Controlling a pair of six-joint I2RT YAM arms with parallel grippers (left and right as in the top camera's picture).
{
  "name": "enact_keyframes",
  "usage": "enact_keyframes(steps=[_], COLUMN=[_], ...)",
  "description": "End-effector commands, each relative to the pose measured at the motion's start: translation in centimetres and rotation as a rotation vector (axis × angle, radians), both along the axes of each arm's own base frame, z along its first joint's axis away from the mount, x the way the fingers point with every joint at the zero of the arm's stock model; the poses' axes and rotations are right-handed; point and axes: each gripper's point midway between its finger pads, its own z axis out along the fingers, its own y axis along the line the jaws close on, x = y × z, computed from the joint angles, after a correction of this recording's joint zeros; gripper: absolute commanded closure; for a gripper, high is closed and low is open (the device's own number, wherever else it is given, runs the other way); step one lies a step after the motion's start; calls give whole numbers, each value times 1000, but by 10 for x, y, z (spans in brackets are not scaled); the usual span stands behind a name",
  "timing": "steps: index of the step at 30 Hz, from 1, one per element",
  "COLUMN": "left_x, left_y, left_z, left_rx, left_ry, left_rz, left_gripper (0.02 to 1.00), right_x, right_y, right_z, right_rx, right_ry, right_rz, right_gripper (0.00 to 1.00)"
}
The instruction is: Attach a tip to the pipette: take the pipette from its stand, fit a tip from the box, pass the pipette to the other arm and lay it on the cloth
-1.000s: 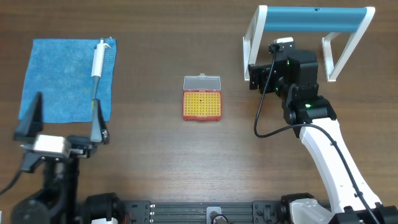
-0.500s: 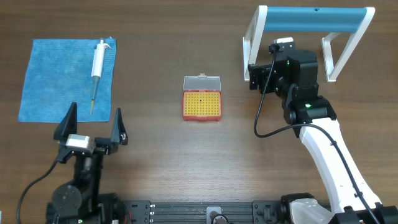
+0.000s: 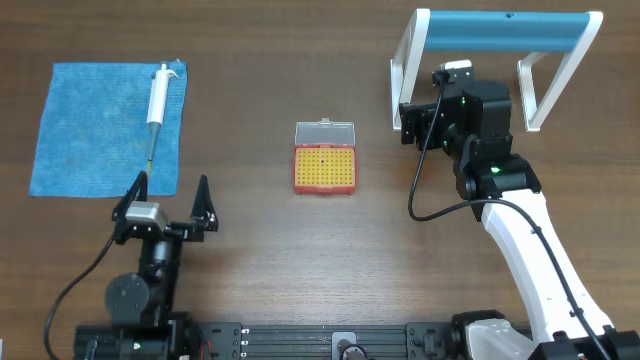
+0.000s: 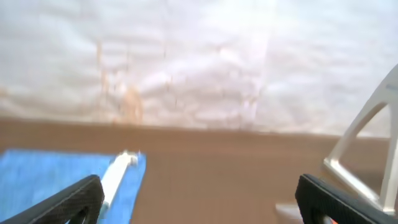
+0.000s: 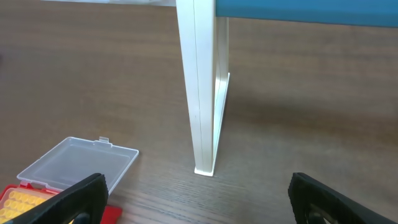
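We see the pipette (image 3: 157, 100) lying on the blue cloth (image 3: 90, 120), at the left part of the wooden table (image 3: 300, 260); it lies along the right border of the cloth, with its white body farther from the arms and its thin tip pointing toward the left arm's base. No gripper touches it.

The left gripper (image 3: 169, 187) is just beside the near right corner of the cloth; its two black fingers are spread wide apart and nothing is between them. In the left wrist view, the pipette and the cloth lie in front of these fingers, apart from them.

The tip box (image 3: 325, 170) stands near the middle of the table, well apart from the cloth; its clear lid (image 5: 78, 162) is folded back, and rows of yellow tips show in the red base.

The right gripper (image 5: 199, 208) is close to the white leg of the stand (image 3: 500, 40), which has a blue top bar; its fingers are also spread wide with nothing between them.
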Motion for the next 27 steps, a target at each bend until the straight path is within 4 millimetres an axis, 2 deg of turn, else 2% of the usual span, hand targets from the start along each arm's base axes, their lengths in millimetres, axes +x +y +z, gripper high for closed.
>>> enact_keyframes(steps=[1,2,27], left_x=[0,-1,0], left_y=[2,2,3], left_z=[-34,-39,-37], left_rx=[-25,-25,-25], left_ry=[137,157,150], left_rz=[17,19,21], left_gripper=[23,23,23], right_x=[1,1,1], right_y=[4,4,4], right_z=[4,4,4], right_rx=[-1,-1,-1], right_ry=[-14,-13,-14], right_rz=[16,15,16], right_gripper=[56,56,56])
